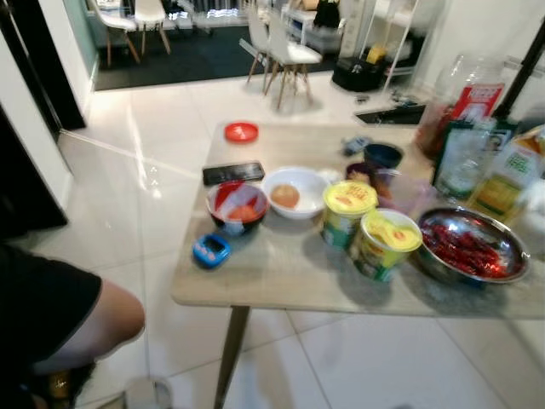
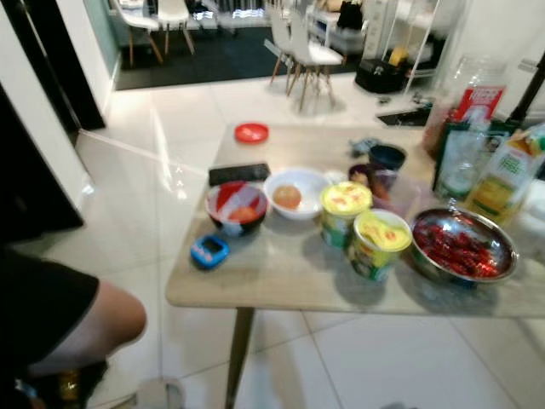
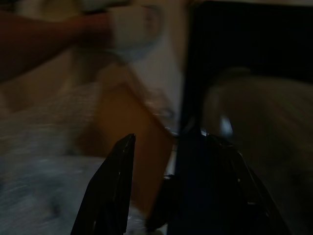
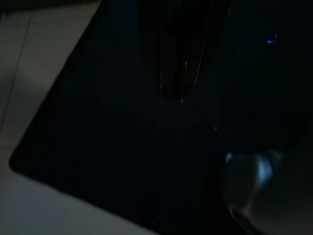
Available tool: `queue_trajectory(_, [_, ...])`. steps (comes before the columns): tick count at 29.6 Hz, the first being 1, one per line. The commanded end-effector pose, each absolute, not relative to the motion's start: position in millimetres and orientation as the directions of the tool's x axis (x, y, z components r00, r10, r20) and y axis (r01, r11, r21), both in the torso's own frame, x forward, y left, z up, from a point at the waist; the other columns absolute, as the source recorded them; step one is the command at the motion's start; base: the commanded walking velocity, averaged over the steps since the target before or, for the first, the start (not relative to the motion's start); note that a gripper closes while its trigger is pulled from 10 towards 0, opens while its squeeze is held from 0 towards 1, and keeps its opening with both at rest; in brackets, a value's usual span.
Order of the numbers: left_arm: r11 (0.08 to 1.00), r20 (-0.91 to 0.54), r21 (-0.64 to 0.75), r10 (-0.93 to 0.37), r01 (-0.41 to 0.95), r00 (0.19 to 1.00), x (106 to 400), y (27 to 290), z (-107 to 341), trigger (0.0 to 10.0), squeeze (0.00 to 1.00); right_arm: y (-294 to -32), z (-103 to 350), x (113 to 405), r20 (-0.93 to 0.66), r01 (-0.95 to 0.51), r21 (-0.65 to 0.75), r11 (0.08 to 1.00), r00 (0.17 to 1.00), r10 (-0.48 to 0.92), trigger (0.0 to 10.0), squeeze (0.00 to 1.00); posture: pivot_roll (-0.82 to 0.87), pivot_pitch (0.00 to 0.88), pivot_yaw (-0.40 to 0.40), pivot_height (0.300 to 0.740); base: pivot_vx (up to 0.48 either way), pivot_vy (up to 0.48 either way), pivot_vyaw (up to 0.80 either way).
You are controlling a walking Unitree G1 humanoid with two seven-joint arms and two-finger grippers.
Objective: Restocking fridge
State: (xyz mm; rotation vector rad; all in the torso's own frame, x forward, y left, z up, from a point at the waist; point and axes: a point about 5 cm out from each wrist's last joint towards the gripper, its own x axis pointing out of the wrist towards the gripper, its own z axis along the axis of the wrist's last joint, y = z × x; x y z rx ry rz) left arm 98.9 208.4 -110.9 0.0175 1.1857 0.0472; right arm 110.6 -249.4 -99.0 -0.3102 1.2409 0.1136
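A light wooden table (image 1: 281,281) holds the food. On it stand two yellow-lidded tubs (image 1: 348,211) (image 1: 385,243), a white bowl (image 1: 294,192) with something orange inside, a dark bowl (image 1: 236,205) with red contents, and a steel bowl of red food (image 1: 471,245). Bottles and a juice carton (image 1: 502,175) stand at the table's right end. In the blurred left wrist view my left gripper (image 3: 167,138) is open, its black fingers (image 3: 113,186) apart over a brownish surface. The right wrist view is very dark; my right gripper (image 4: 172,95) hangs with its fingers together.
A person's bare knee in black shorts (image 1: 77,324) is at the lower left, close to me. A red lid (image 1: 241,131), a black phone (image 1: 233,173) and a small blue object (image 1: 210,250) also lie on the table. White chairs (image 1: 281,51) stand beyond it on a glossy tiled floor.
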Motion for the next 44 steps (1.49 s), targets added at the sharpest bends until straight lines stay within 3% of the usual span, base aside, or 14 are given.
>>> queue_trajectory(1, [0.998,-0.933,0.031,0.047,-0.05,0.356,91.9,211.9,-112.0,10.0,0.0,-245.8,-100.9,106.9,-0.946,-0.25,-0.153,0.956,0.318,-0.068,10.0,0.0,-0.05,0.0,0.011,0.74,0.0,0.0,0.0])
queue_trajectory(11, [0.998,-0.93,0.024,0.041,-0.05,0.365,103.9,219.5,-107.9,10.0,0.0,-212.8,-106.0,117.6,-0.944,-0.262,-0.124,0.957,0.329,-0.032,10.0,0.0,-0.05,0.0,0.014,0.74,0.0,-0.135,0.0])
queue_trajectory(25, [0.999,-0.929,0.004,0.019,-0.042,0.368,108.7,210.7,-108.4,10.0,0.0,-245.3,-99.1,114.6,-0.944,-0.246,-0.155,0.957,0.323,-0.07,10.0,0.0,-0.05,0.0,0.012,0.74,0.104,-0.399,0.0])
queue_trajectory(36, [0.999,-0.932,0.006,0.021,-0.042,0.361,104.3,212.3,-109.2,10.0,0.0,-205.4,-108.9,112.1,-0.949,-0.266,-0.112,0.957,0.313,-0.024,10.0,0.0,-0.05,0.0,0.011,0.74,0.0,-0.416,-0.28])
queue_trajectory(44, [0.998,-0.929,0.027,0.044,-0.053,0.366,103.6,216.9,-108.5,10.0,0.0,-245.3,-99.6,112.6,-0.945,-0.244,-0.15,0.958,0.32,-0.066,10.0,0.0,-0.05,0.0,0.012,0.74,0.0,0.0,-0.39])
